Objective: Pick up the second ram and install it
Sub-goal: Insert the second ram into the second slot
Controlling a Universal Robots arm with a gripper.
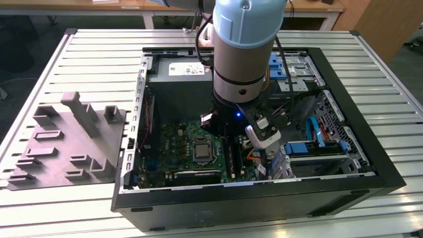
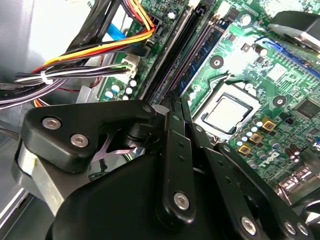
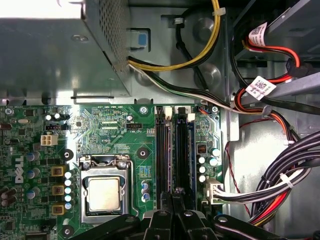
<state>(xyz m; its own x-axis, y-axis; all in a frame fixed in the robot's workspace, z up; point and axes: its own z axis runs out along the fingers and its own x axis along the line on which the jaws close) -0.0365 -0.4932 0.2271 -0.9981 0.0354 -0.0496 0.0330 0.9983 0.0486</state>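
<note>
- Exterior view: the arm (image 1: 241, 54) reaches down into the open computer case (image 1: 357, 184) on the slatted surface (image 1: 377, 64); a grey fixture (image 1: 66, 144) lies at the exterior view's left.
- Second wrist view: the tool (image 2: 177, 100) is closed, with nothing between its tips. A blue-green ram (image 2: 202, 52) stands seated in its slot just beside them.
- First wrist view: the tool (image 3: 176, 192) is at the slots' end. The ram (image 3: 191, 145) is beside an empty black slot (image 3: 160, 150).

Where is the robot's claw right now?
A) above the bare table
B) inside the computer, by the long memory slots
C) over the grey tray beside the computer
B: in the first wrist view the gripper sits right at the memory slots, beside the processor.
</note>
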